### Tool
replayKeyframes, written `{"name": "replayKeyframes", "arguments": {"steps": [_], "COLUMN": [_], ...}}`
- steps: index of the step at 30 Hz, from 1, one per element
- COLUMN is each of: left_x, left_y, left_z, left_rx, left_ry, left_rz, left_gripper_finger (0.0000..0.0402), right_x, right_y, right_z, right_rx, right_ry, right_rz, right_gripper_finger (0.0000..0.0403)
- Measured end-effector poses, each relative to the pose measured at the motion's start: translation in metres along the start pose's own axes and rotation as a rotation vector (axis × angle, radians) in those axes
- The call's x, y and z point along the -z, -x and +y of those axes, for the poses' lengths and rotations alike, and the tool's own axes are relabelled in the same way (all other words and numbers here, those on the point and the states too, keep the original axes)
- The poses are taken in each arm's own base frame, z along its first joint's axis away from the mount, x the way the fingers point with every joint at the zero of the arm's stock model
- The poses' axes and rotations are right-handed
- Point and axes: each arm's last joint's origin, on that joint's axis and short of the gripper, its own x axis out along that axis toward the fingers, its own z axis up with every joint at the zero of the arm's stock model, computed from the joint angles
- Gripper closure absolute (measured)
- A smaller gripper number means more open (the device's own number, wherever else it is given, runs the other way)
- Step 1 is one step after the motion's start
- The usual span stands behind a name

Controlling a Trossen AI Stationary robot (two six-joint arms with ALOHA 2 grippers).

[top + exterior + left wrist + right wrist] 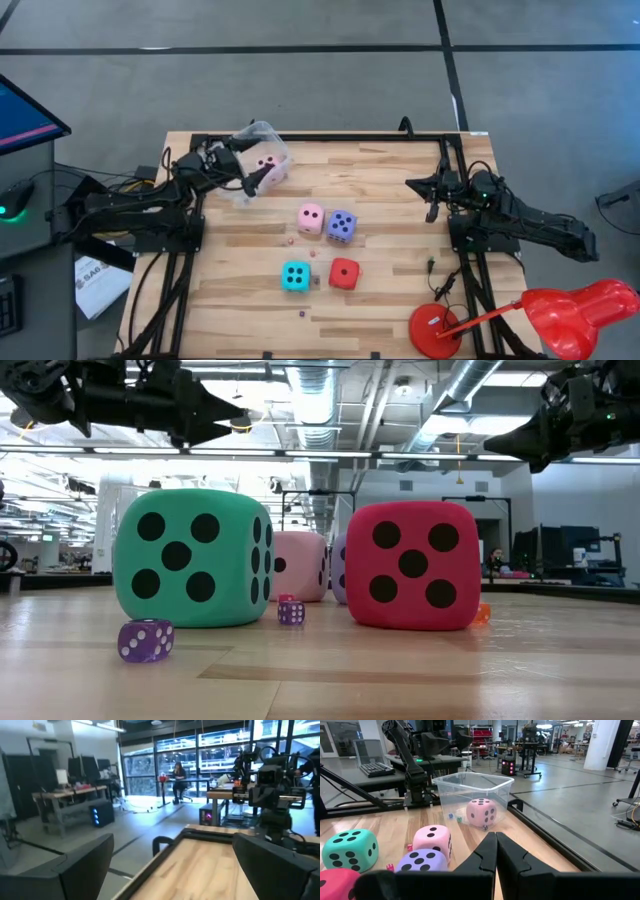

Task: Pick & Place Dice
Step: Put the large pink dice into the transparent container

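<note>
The left pincer [252,182] is hanging wide open and empty beside the clear tub [262,135], where one pale pink die [268,167] is already lying. The right pincer [431,210] is waiting at the table's [390,290] far side, closed on nothing. Another pink die [311,218], the violet-blue die [341,225], the cyan die [295,276] and the red die [344,273] are sitting mid-table. They are looking soft and light, probably foam; squeezing two opposite flat faces should be holding best.
</note>
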Motion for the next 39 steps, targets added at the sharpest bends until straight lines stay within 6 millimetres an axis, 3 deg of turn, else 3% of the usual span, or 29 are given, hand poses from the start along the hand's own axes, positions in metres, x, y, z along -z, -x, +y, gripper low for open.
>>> {"name": "replayKeyframes", "arguments": {"steps": [12,26,33,39], "left_x": [0.017,0.014,0.015,0.029], "left_y": [-0.030,-0.068,-0.078,-0.084], "left_z": [-0.024,-0.051,-0.067,-0.076], "left_rx": [0.134,0.268,0.330,0.434], "left_ry": [-0.112,-0.225,-0.239,-0.231], "left_rz": [0.138,0.360,0.424,0.511], "left_gripper_finger": [0.0002,0.0002,0.0002,0.0002], "right_x": [0.000,0.000,0.000,0.000], "right_y": [0.000,0.000,0.000,0.000], "right_z": [0.000,0.000,0.000,0.000], "right_rx": [0.000,0.000,0.000,0.000], "right_ry": [0.000,0.000,0.000,0.000], "right_rz": [0.000,0.000,0.000,0.000], "right_gripper_finger": [0.0403,0.0403,0.0403,0.0403]}}
